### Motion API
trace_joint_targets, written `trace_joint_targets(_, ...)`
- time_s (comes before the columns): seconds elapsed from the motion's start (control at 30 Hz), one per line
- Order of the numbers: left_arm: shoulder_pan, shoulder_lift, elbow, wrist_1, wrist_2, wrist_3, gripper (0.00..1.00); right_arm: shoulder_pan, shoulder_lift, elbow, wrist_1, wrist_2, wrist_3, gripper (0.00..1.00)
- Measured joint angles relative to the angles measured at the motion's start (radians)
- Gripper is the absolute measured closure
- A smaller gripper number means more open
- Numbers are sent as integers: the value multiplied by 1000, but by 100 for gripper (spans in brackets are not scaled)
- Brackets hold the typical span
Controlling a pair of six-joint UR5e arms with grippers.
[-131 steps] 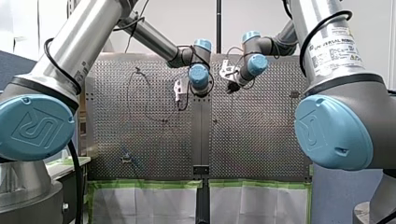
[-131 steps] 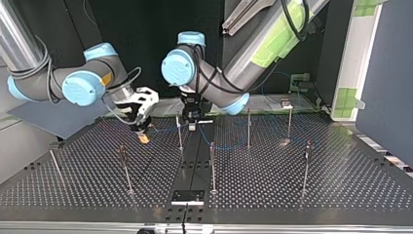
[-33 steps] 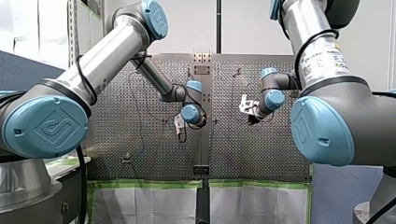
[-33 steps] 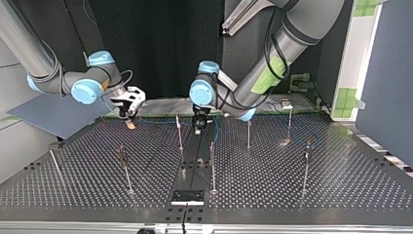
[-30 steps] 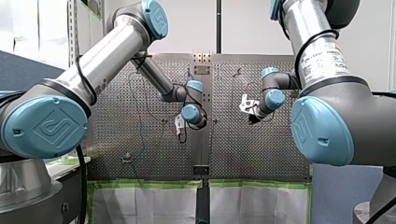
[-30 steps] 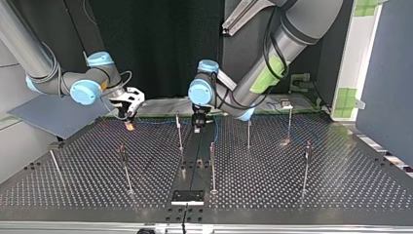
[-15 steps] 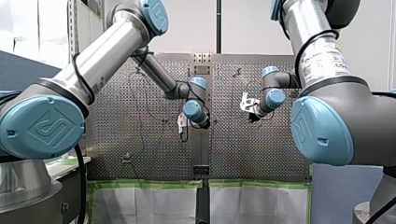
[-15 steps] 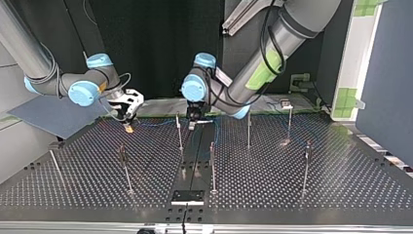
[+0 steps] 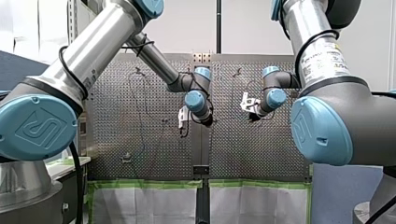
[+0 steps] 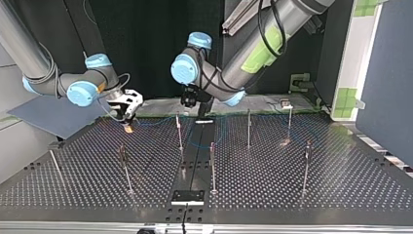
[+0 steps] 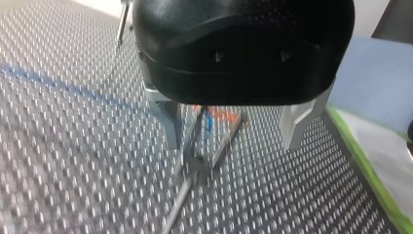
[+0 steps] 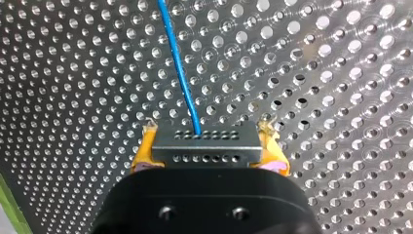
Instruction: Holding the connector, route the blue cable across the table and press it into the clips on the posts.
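Your worktop (image 10: 292, 190) is a perforated metal plate with thin posts (image 10: 212, 165) standing apart across it. In the top view there is a dark backdrop behind it, and in the front view green tape (image 9: 149, 184) runs along its near edge.

The right gripper (image 12: 208, 142) is clamped on the connector (image 12: 204, 152), a grey block with rows of small holes, held between its yellow pads (image 12: 143, 151). The blue cable (image 12: 181, 73) leaves the middle of the block and runs away over the holes. In the top view this gripper hangs just over the plate at the rear left, beside a blue-grey panel (image 10: 53, 114). From there the cable shows as a faint blue line leading toward the rear post (image 10: 178, 130).

The left gripper (image 11: 233, 127) is spread wide and holds nothing. Between its metal fingers (image 11: 168, 122), nearer one of them, stands a forked clip on its post, which is blurred.

A white label (image 9: 329, 51) wraps the right arm, but its print is too small to read. The blue joint cap (image 9: 39, 128) carries a moulded emblem.
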Motion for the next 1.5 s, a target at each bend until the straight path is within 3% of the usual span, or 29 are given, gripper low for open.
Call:
trace_joint_targets(0.33, -94, 42, -13, 15, -13, -21, 0, -12, -2, -8, 7, -4, 0, 100)
trace_joint_targets(0.67, -173, 31, 14, 90, -95, -60, 0, -19, -10, -9, 57, -6, -1, 100)
trace_joint_targets(1.03, -196, -60, 111, 16, -195, -70, 0, -40, -75, -4, 70, -7, 31, 100)
trace_joint_targets(1.27, -203, -124, 174, -36, -251, -89, 0, -43, -79, 7, 69, -7, 31, 100)
trace_joint_targets(1.5, -204, -182, 232, -33, -258, -104, 0, -39, -78, 9, 69, -8, 28, 100)
